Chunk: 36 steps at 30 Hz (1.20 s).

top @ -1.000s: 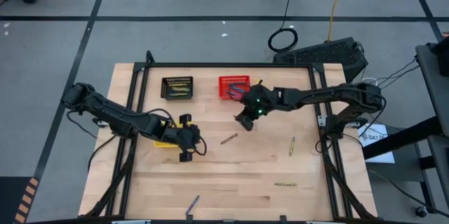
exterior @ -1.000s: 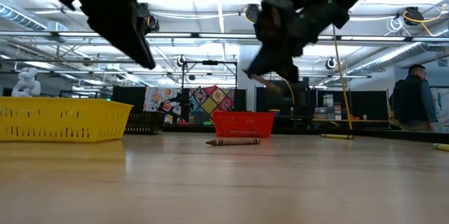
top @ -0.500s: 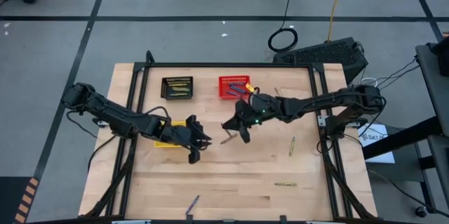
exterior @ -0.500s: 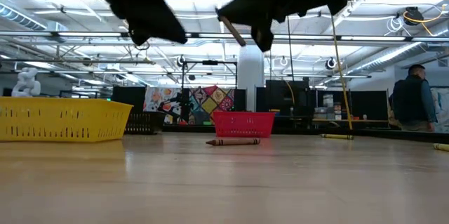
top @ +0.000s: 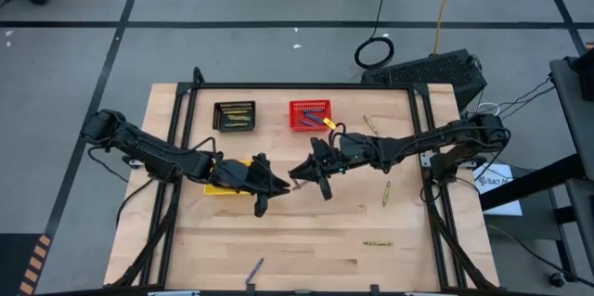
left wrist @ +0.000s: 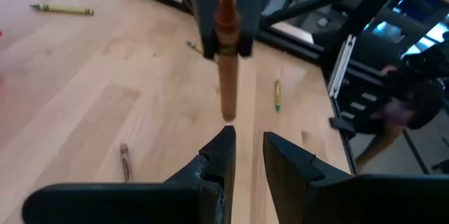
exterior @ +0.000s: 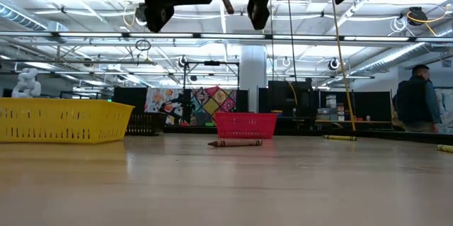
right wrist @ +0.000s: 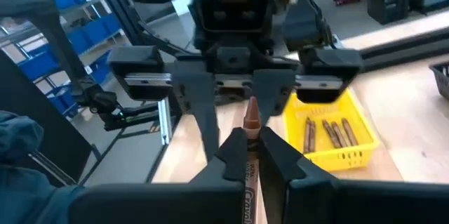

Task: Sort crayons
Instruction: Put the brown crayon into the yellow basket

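Held crayon: a brown crayon (left wrist: 226, 55) is up in the air over the middle of the table (top: 316, 240), pinched by the right gripper (top: 302, 174), whose fingers are clamped tight near its bare tip.
Long axis: it stands steeply, crosswise to the right gripper's fingers, bare tip up and blunt end down.
Key relation: the blunt lower end hangs just short of the gap between the left gripper's fingers (left wrist: 219, 155), lined up with it; the two grippers face each other, nearly touching.
Left gripper: fingers parted a little, nothing between them yet.
Likely step: a handover, judging by the alignment; the left arm is the nearer one to the yellow basket (top: 217, 187), which already holds brown crayons.
Loose crayons: one brown on the table below the grippers (exterior: 234, 142), yellow-green ones to the right (top: 386, 192) and near the front (top: 376, 243), a blue one at the front edge (top: 255, 267).
Far baskets: black basket (top: 234, 116) and red basket (top: 309, 115) at the back.
Change: a second ago the grippers were well apart; both have swung inward and risen to meet.
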{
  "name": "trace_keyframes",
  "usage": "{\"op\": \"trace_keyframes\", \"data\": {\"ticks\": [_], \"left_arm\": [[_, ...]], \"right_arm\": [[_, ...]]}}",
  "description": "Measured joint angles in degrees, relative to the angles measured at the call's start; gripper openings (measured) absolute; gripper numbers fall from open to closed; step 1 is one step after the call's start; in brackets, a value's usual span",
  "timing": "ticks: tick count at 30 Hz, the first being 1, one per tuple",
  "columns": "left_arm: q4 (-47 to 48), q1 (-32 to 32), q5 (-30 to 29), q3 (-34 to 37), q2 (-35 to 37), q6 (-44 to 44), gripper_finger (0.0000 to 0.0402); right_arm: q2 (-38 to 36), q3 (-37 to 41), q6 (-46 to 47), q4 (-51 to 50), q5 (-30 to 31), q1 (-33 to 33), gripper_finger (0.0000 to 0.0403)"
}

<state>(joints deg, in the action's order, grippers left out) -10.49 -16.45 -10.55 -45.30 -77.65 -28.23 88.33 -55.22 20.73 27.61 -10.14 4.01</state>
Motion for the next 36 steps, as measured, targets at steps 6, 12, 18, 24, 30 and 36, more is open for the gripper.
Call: {"op": "trace_keyframes", "data": {"ticks": [6,12,18,24,30,36], "left_arm": [[-1.18,0.92,-0.36,0.00,0.00,0.02,0.0077],[-2.91,2.39,0.53,-0.02,0.00,0.25,0.0077],[-5.10,2.64,3.12,-0.02,0.00,1.95,0.0077],[-6.29,2.69,3.68,-0.02,0.00,3.09,0.0077],[-8.56,4.16,3.73,-0.02,0.00,3.15,0.0077],[-9.62,5.22,4.67,-0.03,0.00,5.01,0.0077]], "right_arm": [[-0.02,0.00,-0.17,1.77,0.91,0.96,0.0000],[0.00,0.00,-0.42,2.05,2.90,1.40,0.0000],[0.00,0.00,-0.63,2.17,2.93,1.38,0.0000],[0.00,0.00,-0.85,2.62,2.90,1.38,0.0000],[0.00,0.00,-1.37,4.17,3.11,1.35,0.0000],[0.00,0.02,-1.73,4.28,4.55,1.33,0.0000]]}}
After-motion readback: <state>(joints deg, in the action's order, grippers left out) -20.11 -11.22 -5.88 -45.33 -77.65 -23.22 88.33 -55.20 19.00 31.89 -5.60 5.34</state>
